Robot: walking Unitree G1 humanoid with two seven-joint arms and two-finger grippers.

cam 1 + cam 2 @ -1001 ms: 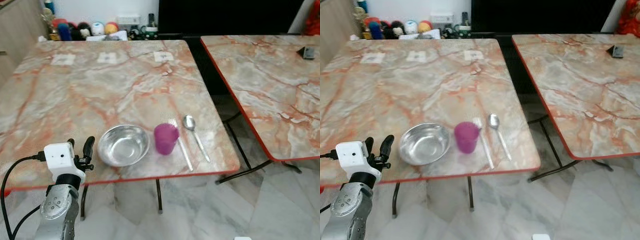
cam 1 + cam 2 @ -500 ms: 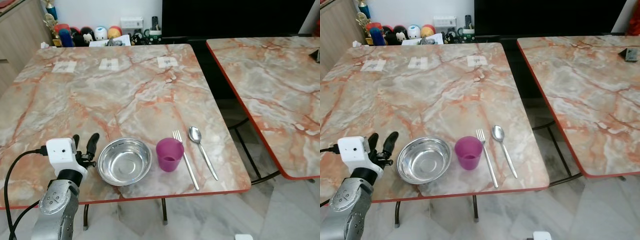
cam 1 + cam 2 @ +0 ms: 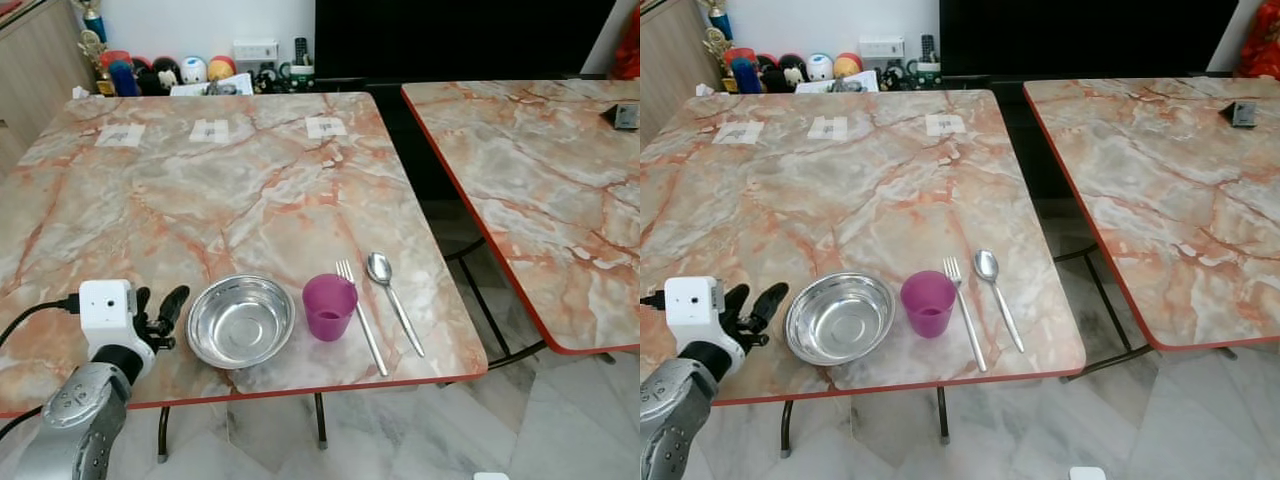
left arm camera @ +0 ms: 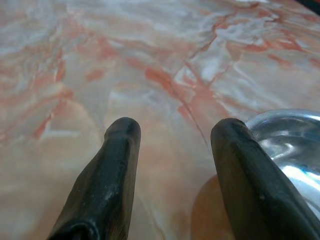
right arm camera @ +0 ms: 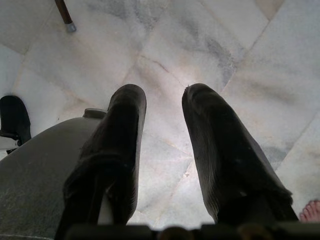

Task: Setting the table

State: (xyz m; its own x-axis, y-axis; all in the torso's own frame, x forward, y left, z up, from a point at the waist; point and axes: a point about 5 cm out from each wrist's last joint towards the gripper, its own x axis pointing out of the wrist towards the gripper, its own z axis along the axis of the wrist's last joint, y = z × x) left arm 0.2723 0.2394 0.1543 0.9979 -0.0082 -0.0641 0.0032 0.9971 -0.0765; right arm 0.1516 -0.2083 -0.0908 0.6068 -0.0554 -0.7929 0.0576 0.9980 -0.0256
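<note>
Bare marble beyond bowl [image 3: 240,321] (nearest obstacle)

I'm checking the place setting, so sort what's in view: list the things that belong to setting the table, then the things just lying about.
Belongs to the job:
steel bowl
purple cup
fork
spoon
left gripper, open beside the bowl, holding nothing

Just lying about:
paper labels at the table's far edge
toys behind the table
dark object on the second table

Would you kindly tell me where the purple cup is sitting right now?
The purple cup stands near the front edge of the left marble table, between the steel bowl on its left and the fork on its right.
</note>
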